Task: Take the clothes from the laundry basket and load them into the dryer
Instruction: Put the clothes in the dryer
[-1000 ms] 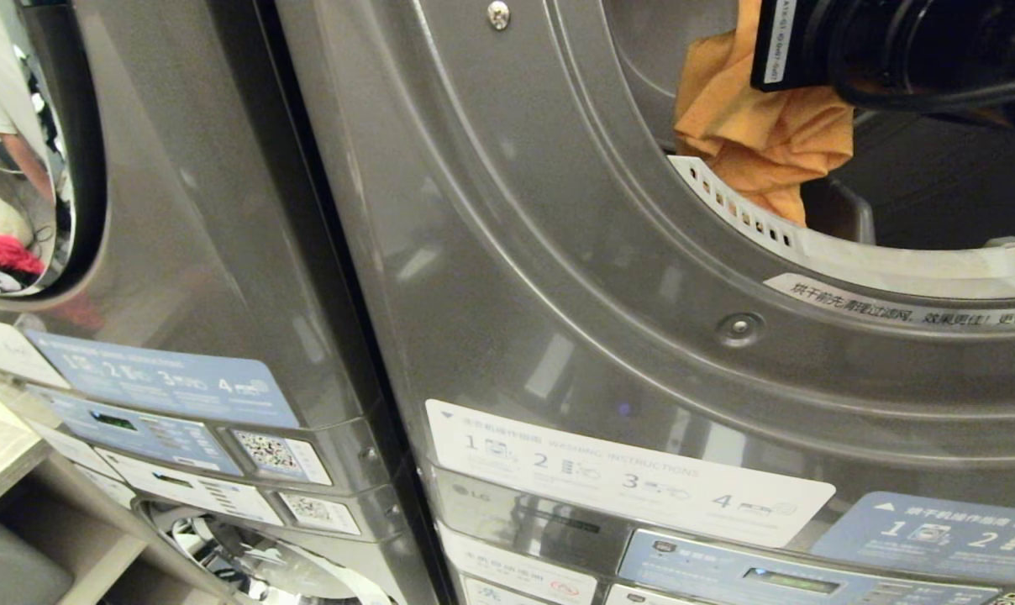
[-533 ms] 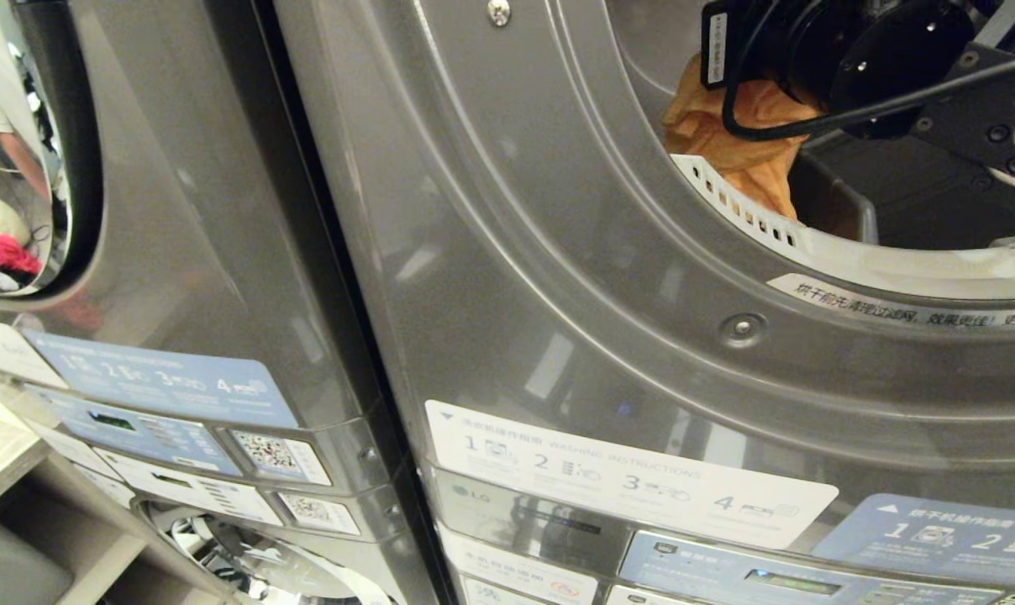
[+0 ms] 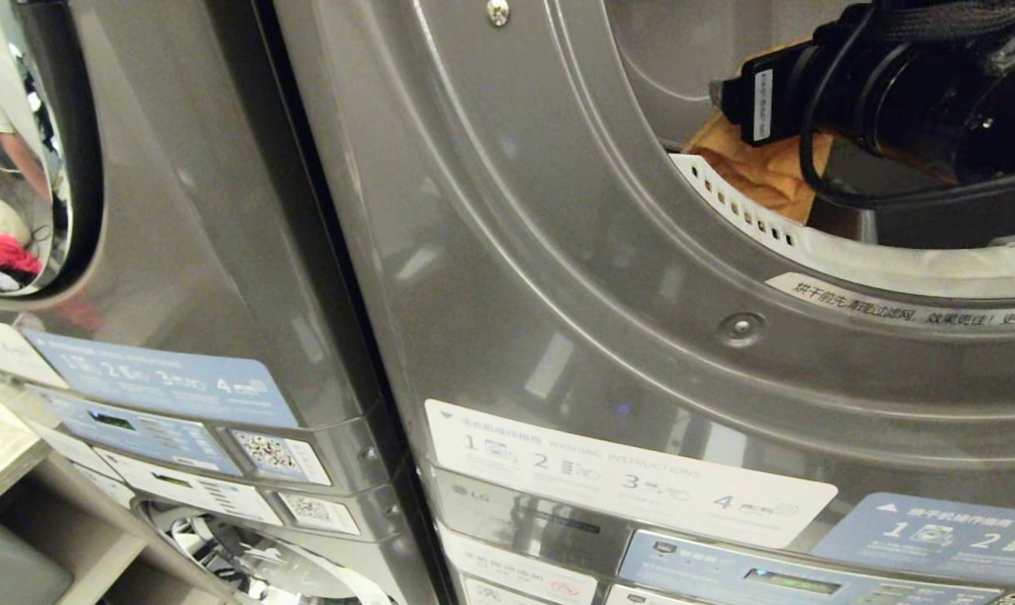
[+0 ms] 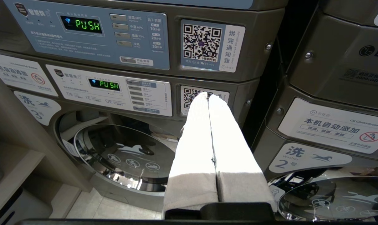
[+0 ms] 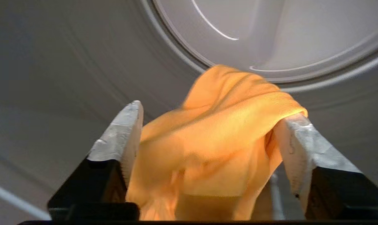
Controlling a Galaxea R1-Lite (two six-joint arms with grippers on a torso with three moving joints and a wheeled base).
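The grey dryer (image 3: 558, 277) fills most of the head view, its round opening at the upper right edged by a white perforated lint-filter rim (image 3: 743, 214). To its left stands a second stacked machine (image 3: 188, 252), with blue and white instruction panels (image 3: 163, 378) below its door. The right arm (image 3: 911, 92) reaches in through the dryer's opening, its black wrist and cable crossing the mouth of the drum. An orange garment (image 3: 764, 172) lies inside the drum just behind the rim, partly hidden by the arm. In the right wrist view the right gripper (image 5: 212, 131) has its jaws spread wide, and the same orange cloth (image 5: 220, 140) lies loosely between them, draped over one finger (image 5: 297, 137), with the drum's pale back wall (image 5: 270, 34) beyond. The left gripper (image 4: 209, 100) hangs low in front of the lower washers, jaws pressed together on nothing, pointing toward a QR sticker (image 4: 203, 42) beside a display reading PUSH (image 4: 85, 25).
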